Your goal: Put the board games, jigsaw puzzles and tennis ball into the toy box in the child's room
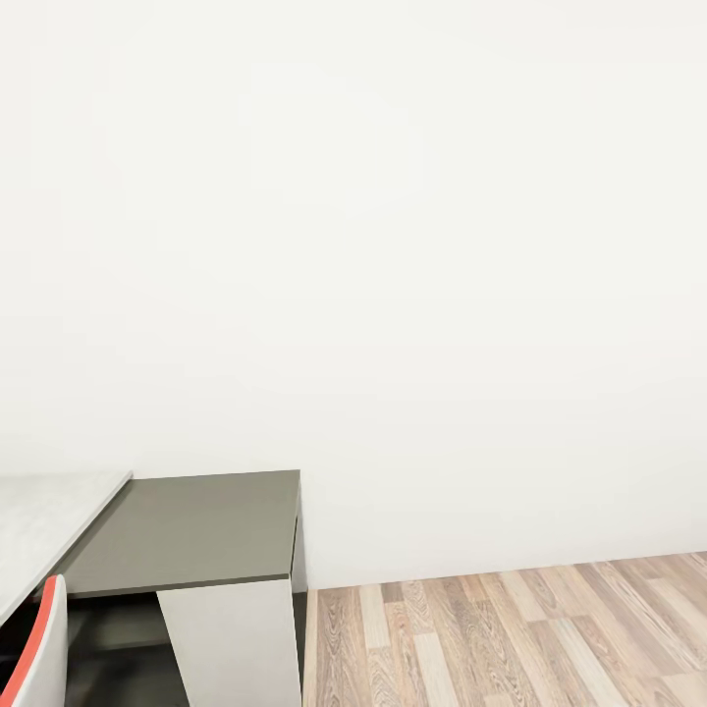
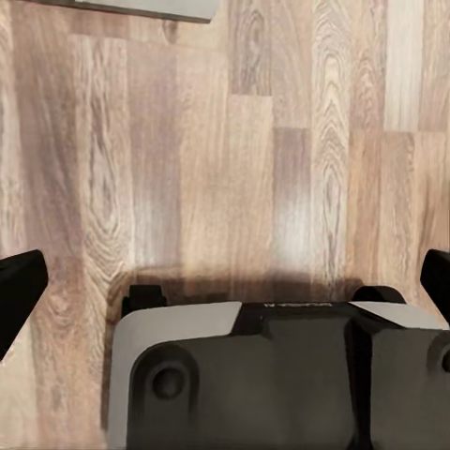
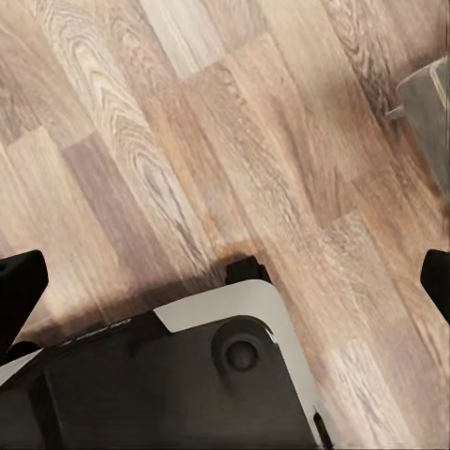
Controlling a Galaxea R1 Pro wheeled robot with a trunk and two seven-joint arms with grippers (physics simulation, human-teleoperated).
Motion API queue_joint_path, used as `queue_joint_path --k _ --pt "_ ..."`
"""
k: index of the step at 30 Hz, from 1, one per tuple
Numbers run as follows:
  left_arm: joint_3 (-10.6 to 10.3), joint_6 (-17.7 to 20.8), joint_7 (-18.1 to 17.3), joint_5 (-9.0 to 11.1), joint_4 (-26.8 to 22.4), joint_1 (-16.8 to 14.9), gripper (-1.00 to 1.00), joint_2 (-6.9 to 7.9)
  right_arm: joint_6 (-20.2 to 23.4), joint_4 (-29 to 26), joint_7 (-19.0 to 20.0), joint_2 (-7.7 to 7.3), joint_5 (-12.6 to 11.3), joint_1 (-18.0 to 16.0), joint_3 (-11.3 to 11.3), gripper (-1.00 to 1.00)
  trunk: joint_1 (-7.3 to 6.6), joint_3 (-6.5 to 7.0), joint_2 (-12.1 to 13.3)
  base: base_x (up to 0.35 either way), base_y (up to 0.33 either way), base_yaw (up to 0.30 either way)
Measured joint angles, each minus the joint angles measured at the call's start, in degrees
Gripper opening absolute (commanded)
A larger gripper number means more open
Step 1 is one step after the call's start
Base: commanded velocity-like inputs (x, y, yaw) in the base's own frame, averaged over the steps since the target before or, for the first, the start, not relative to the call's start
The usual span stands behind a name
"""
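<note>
We face a white wall [image 1: 393,245] with a grey counter [image 1: 191,530] low at our left, a paler counter [image 1: 39,530] beside it, and a red-edged chair [image 1: 34,648] at the corner. Neither counter carries a toy where we can see it, so we cannot say where the games, puzzles, ball or toy box lie. Both arms hang over the wood floor [image 1: 511,638] above our base: the left gripper [image 2: 225,281] has its jaws spread wide with nothing between them, and the right gripper [image 3: 225,281] likewise. We judge the boxes light and stiff, best taken across a narrow edge (the ball may roll).
</note>
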Motion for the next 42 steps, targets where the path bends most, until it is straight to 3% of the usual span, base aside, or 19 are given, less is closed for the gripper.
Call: queue_joint_path --k 5,10,16,18,22,25,36,42 --pt "-0.01 -4.52 5.57 0.07 3.33 0.00 1.00 -0.63 -4.38 4.46 -0.02 1.03 2.80 0.00 0.03 1.00 0.00 -0.27 0.00 0.000 0.000 0.000" --pt "0.00 -6.04 11.81 0.03 6.63 -0.01 1.00 -0.97 -6.57 9.03 -0.09 2.01 3.57 -0.01 0.05 1.00 0.00 -0.71 0.00 0.000 0.000 0.000" --pt "-0.01 -8.59 14.40 0.01 9.87 0.13 1.00 -1.49 -7.10 10.42 -0.16 3.03 4.15 -0.01 0.05 1.00 0.00 -1.26 0.00 0.000 0.000 0.000" --pt "-0.04 -11.24 16.67 -0.32 11.07 0.99 1.00 -1.71 -7.21 11.91 -0.24 3.36 5.90 -0.01 0.05 1.00 0.00 -1.46 0.00 0.000 0.000 0.000" --pt "0.00 -13.07 21.60 -0.64 11.65 2.96 1.00 -2.10 -7.31 15.03 -0.38 3.94 9.45 -0.01 0.04 1.00 0.00 -1.83 0.00 0.000 0.000 0.000" --pt "0.01 -13.85 23.97 -0.71 11.75 4.40 1.00 -2.31 -7.35 16.26 -0.45 4.57 10.69 -0.01 0.04 1.00 0.00 -2.11 -0.01 0.000 0.000 0.000" --pt "0.01 -15.20 26.41 -0.73 11.87 8.04 1.00 -3.49 -10.51 19.62 -3.06 5.52 11.65 -0.02 0.03 1.00 0.00 -3.15 0.00 0.000 0.000 0.000" --pt "0.07 -15.28 30.58 -0.67 11.92 9.36 1.00 -3.91 -12.08 20.47 -5.15 5.62 11.67 -0.02 0.03 1.00 0.00 -3.71 -0.01 0.000 0.000 0.000"
